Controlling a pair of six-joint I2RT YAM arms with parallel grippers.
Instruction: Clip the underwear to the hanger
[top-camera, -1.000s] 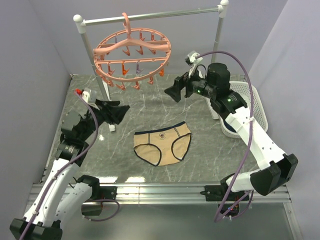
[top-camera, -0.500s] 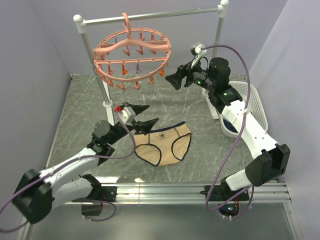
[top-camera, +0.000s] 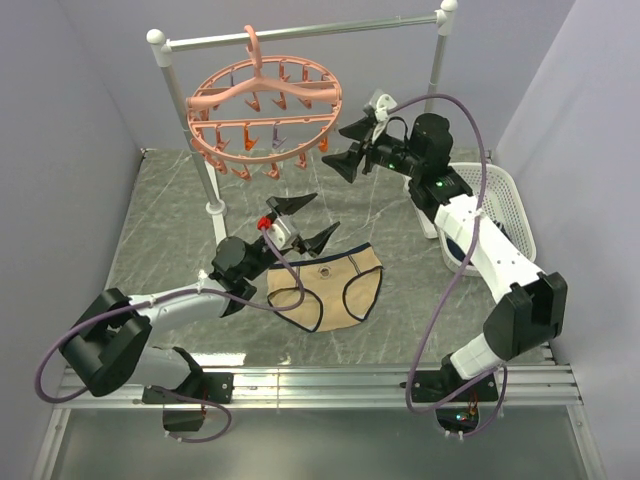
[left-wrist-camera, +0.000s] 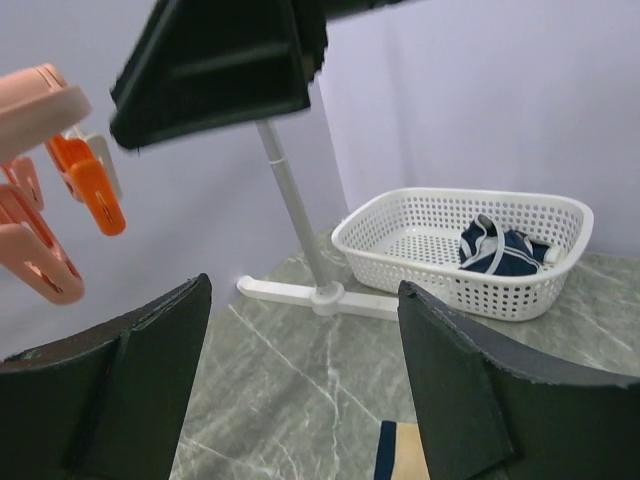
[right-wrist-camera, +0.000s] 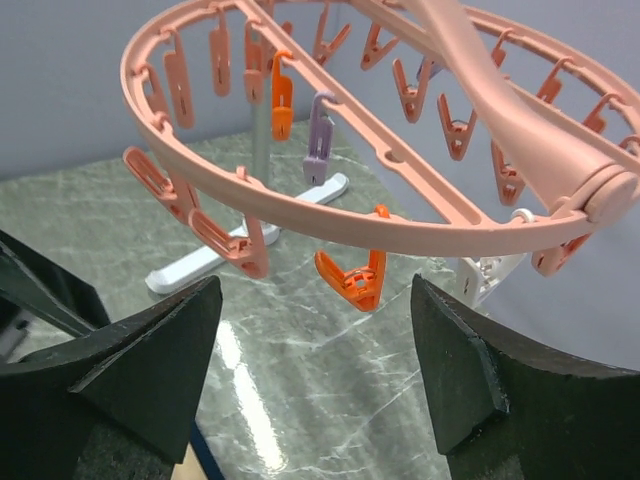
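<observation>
Top external shows me the underwear (top-camera: 325, 285) flat on the table (top-camera: 170, 210), left gripper (top-camera: 312, 220) spread wide, empty, by its far-left corner; right gripper (top-camera: 345, 147) spread, empty, beside the hanger (top-camera: 225, 93)

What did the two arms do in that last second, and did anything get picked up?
The left hand swung in from the far left to the middle and is now open beside the underwear. The right hand crept left toward the hanger, also open. Nothing was grabbed or let go. The underwear stayed flat and the hanger kept hanging in place.
</observation>
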